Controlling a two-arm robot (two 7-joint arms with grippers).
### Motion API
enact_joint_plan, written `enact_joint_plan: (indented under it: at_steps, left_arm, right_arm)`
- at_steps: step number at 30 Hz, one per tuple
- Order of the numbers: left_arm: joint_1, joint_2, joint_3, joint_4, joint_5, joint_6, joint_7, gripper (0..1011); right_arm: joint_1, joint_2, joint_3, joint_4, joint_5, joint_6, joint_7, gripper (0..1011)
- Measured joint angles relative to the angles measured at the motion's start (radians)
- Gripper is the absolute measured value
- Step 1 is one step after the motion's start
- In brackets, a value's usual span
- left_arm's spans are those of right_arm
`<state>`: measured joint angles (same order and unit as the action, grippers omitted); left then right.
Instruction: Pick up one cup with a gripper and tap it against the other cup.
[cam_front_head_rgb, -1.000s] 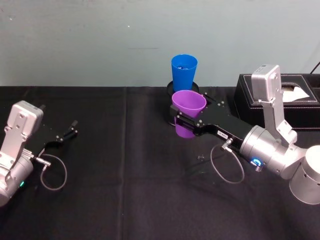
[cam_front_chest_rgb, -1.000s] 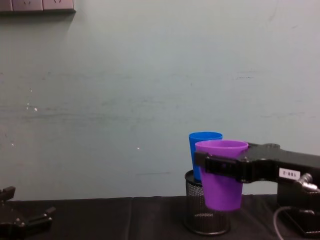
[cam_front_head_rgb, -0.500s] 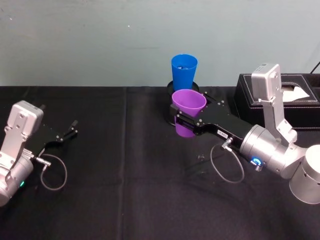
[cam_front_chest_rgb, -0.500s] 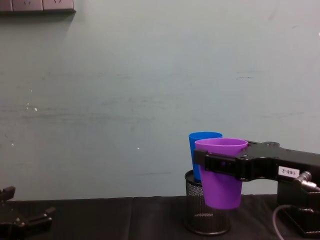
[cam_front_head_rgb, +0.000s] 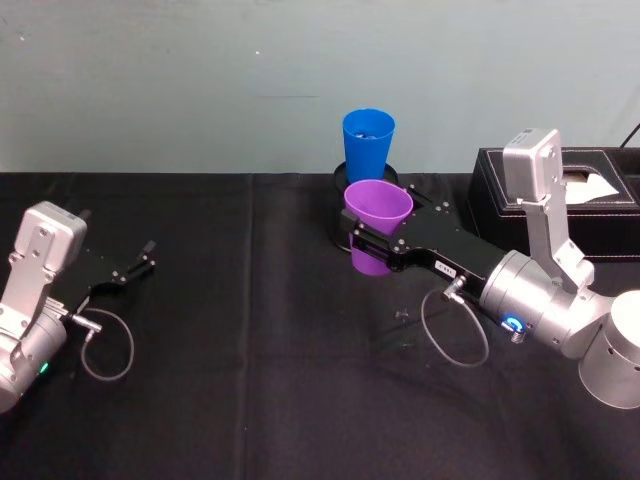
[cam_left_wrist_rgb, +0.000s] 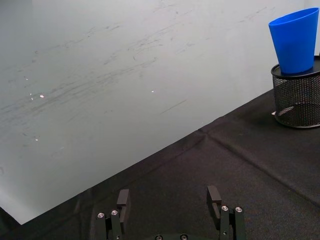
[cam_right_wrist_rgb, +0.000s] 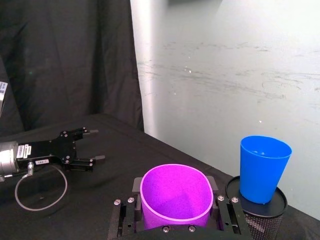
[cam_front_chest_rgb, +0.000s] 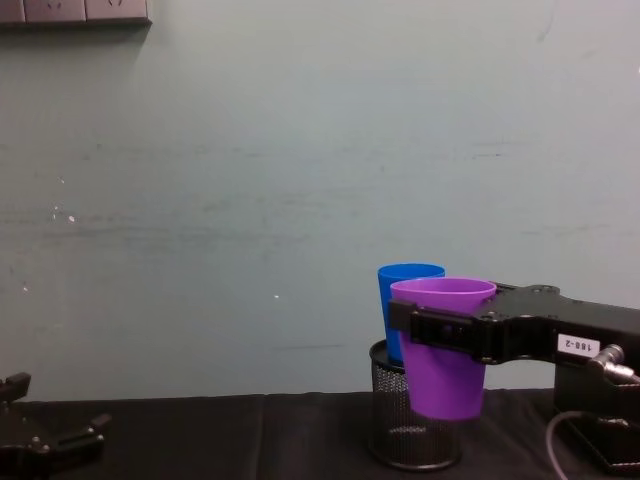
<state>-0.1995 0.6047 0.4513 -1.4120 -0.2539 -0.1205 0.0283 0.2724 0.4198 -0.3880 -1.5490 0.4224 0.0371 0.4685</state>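
The purple cup (cam_front_head_rgb: 378, 224) hangs upright above the black table, with my right gripper (cam_front_head_rgb: 366, 246) shut on its sides; it also shows as the purple cup (cam_front_chest_rgb: 442, 345) and purple cup (cam_right_wrist_rgb: 175, 196), clamped by the right gripper (cam_right_wrist_rgb: 175, 207) (cam_front_chest_rgb: 440, 332). Just behind it the blue cup (cam_front_head_rgb: 367, 145) (cam_front_chest_rgb: 404, 305) (cam_right_wrist_rgb: 263, 169) (cam_left_wrist_rgb: 295, 39) stands on an upturned black wire-mesh pen holder (cam_front_chest_rgb: 400, 420) (cam_left_wrist_rgb: 296, 97). From the chest view the two cups overlap; I cannot tell whether they touch. My left gripper (cam_front_head_rgb: 136, 268) (cam_left_wrist_rgb: 170, 199) rests open at the table's left side, also seen at the left gripper (cam_right_wrist_rgb: 90, 145).
A black tissue box (cam_front_head_rgb: 560, 200) stands at the back right, behind my right arm. A pale green wall (cam_front_chest_rgb: 300, 180) rises directly behind the table. Cable loops hang from both wrists.
The purple cup, held by the right gripper, rose slightly toward the blue cup half a second ago and has since dropped back a little. The left arm has not moved.
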Motion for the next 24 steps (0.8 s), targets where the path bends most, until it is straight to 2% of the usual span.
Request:
enact_joint_plan:
  at_steps: [24]
  left_arm:
    - [0.0,0.0,0.0,0.0,0.0,0.0,0.0,1000]
  right_arm:
    - [0.0,0.0,0.0,0.0,-0.001,0.0,0.001,731]
